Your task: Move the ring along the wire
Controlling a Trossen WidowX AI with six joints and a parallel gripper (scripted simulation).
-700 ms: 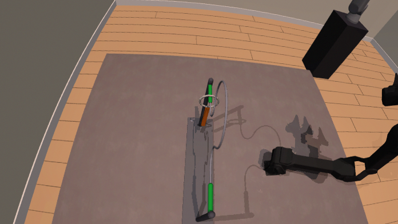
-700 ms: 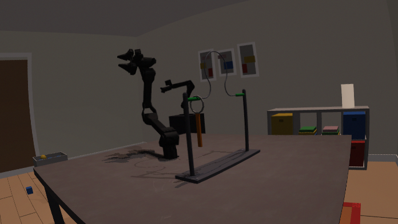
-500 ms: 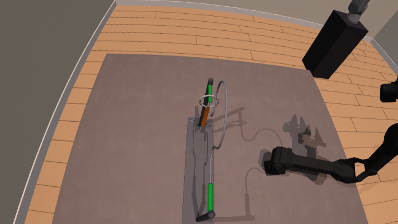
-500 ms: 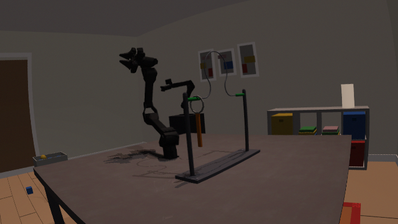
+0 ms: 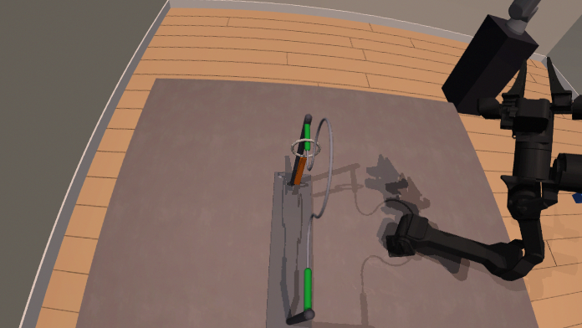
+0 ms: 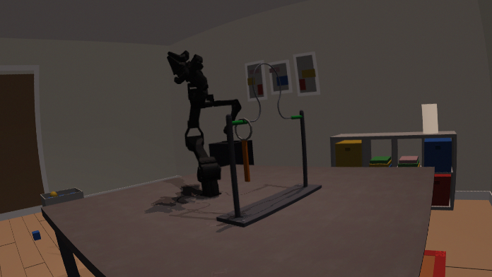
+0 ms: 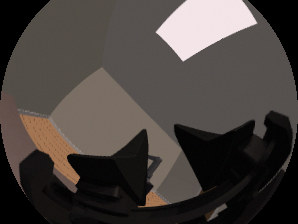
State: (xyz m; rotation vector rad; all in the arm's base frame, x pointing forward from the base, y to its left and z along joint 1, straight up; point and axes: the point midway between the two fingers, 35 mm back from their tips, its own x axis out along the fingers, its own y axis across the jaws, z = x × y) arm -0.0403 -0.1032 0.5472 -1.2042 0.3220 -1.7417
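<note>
High up in the air, well away from the wire, the pincer (image 6: 180, 61), at the top of the black arm (image 6: 198, 106). Spread partway, with a gap between the two dark fingers in the wrist view. Nothing pinched in that gap (image 7: 161, 131), only wall and a bit of floor behind. On the brown desk (image 6: 318, 230), a long flat board (image 6: 272, 203) with two thin dark posts, one nearer the arm (image 6: 232, 166) and one farther along (image 6: 303, 148). Between the post tops, a thin grey wire (image 6: 259, 102) with big loops. At each end of the wire, a short green part. On the green part (image 6: 238, 122) by the post nearer the arm, the ring (image 6: 235, 131), with the wire through it. Straight down from the ring, the orange handle (image 6: 246, 160), well above the board. Touched by no part of the arm. By the other post, the second green part (image 6: 296, 116), with nothing on it. Seen from the top, the ring (image 5: 293, 147) around the green part (image 5: 308, 135), and the pincer (image 5: 536, 77) far off at the picture's right edge. At the back wall, a shelf (image 6: 392, 134) with colored boxes.
</note>
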